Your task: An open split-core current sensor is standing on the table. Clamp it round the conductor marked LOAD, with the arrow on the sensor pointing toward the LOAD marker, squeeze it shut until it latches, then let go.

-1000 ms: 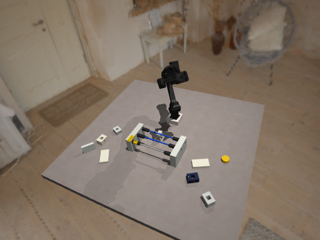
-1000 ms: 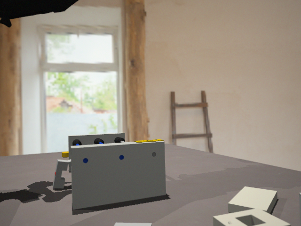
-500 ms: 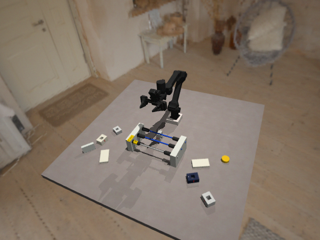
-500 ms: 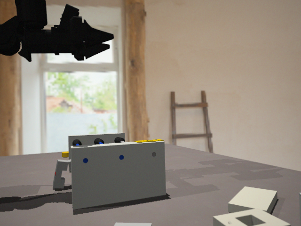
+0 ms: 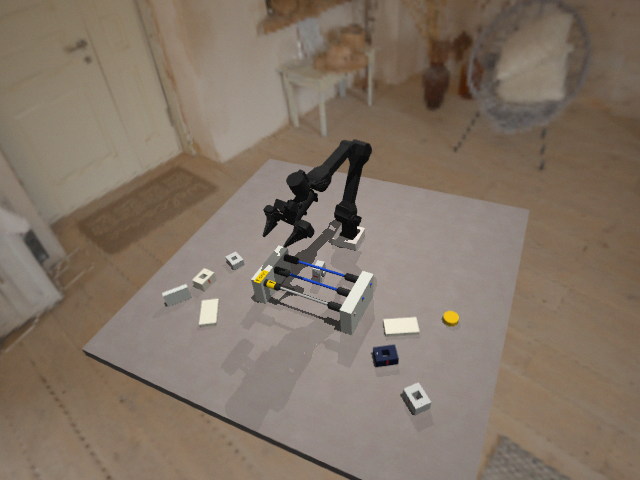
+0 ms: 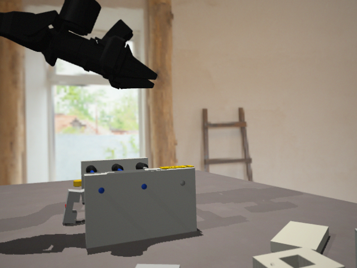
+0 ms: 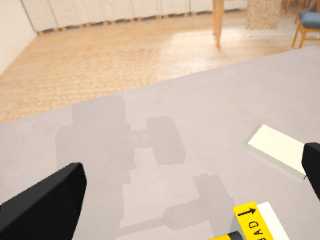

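Note:
My gripper (image 5: 275, 240) (image 6: 155, 80) (image 7: 193, 163) is open and empty, high above the left end of the conductor rack (image 5: 356, 304) (image 6: 141, 213). The LOAD marker (image 5: 262, 276) (image 6: 176, 167) (image 7: 252, 220) is a yellow label with an arrow on the left end block. The LOAD conductor (image 5: 305, 296) is the bare grey rod beside it, with a yellow sleeve (image 5: 270, 284) at the label end. The open sensor (image 5: 316, 274) (image 6: 69, 210) is light grey with a red mark. It stands on the table behind the blue conductors, partly hidden; its arrow is not readable.
Two blue conductors (image 5: 330, 270) (image 5: 316, 282) run between the sensor and the LOAD rod. Grey and cream blocks (image 5: 176, 295) (image 5: 204, 279) (image 5: 208, 312) lie left. A cream slab (image 5: 401, 326), a navy clamp (image 5: 385, 356), a white clamp (image 5: 416, 398) and a yellow disc (image 5: 450, 317) lie right.

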`<action>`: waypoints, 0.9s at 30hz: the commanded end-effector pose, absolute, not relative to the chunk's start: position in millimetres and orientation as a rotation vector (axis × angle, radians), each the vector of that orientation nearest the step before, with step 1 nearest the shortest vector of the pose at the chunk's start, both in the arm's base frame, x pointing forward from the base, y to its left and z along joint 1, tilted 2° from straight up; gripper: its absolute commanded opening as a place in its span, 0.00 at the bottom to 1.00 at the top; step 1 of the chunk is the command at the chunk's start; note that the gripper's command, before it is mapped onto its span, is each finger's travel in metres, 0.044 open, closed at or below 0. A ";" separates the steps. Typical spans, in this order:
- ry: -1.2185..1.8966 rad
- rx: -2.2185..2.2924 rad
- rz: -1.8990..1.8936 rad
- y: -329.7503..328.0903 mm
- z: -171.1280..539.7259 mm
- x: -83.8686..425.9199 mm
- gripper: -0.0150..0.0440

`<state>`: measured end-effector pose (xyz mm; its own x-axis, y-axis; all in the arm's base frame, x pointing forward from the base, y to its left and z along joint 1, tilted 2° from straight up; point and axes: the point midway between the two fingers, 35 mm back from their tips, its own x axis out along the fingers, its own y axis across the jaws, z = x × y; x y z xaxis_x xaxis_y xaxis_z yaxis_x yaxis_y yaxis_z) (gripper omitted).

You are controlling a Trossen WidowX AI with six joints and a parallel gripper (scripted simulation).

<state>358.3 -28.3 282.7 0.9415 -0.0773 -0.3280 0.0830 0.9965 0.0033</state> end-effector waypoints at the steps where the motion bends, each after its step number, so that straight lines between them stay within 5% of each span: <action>1: 0.622 0.041 -0.138 -53.1 255.2 376.9 1.00; 9: 1.091 0.121 -0.212 -87.3 206.8 375.8 1.00; 27: 1.102 0.123 -0.214 -88.0 205.8 375.4 1.00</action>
<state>374.5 -87.2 203.2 0.4312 -0.1068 -0.8959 0.2316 0.9728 -0.0044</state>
